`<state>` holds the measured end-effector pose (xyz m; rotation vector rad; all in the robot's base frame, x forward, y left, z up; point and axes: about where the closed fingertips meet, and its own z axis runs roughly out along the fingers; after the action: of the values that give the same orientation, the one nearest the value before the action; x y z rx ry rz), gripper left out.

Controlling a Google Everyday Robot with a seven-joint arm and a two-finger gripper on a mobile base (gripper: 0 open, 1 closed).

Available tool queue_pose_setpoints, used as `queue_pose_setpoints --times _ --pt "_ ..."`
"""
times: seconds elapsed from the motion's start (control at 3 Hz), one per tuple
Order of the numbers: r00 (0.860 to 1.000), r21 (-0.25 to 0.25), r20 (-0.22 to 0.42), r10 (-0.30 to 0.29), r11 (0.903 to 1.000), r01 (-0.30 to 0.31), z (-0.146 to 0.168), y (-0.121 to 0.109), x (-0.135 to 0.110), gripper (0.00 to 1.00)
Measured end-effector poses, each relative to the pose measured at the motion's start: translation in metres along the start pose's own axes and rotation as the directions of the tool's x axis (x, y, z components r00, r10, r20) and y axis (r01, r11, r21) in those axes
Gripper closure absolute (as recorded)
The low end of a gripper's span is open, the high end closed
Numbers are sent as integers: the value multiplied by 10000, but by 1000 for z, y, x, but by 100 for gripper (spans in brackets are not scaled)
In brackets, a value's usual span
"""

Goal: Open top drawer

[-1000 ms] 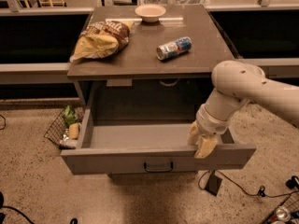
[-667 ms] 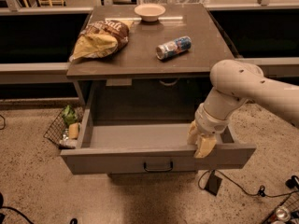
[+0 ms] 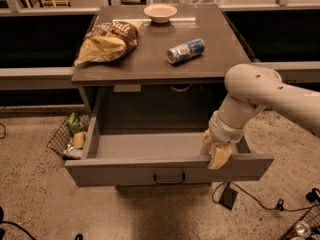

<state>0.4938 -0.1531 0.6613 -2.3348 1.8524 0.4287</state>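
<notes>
1. Gripper (image 3: 214, 156) sits at the right end of the drawer (image 3: 115, 171) front, over its top edge. Can't tell if it's clenched or released.
2. Drawer is under the table (image 3: 150, 64), pulled far out, its front well clear of the tabletop edge. Task looks about done.
3. Handling: stiff, boxy, probably wood or laminate, not fragile. It should slide straight on its runners, and an off-centre pull at the right end may rack it.
4. Best hold is the handle (image 3: 169, 177), small, dark and centred on the front. The top edge of the front also works as a hook point.
5. On the table: chip bag (image 3: 107, 41), bowl (image 3: 160, 12), can (image 3: 186, 51) lying on its side. All sit well back from the drawer.
6. Basket (image 3: 70, 136) is on the floor just beside the drawer's left side. Cable (image 3: 250, 196) lies on the floor below the right end, near the arm's way out.
</notes>
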Motion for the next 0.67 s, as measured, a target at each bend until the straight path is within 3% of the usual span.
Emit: queue_pose_setpoints --times 0.33,0.67 --pt "9996 -80 -38 -273 9996 272 -7 1 0 22" --pt "9983 27 -411 -402 9992 403 -33 8 3 1"
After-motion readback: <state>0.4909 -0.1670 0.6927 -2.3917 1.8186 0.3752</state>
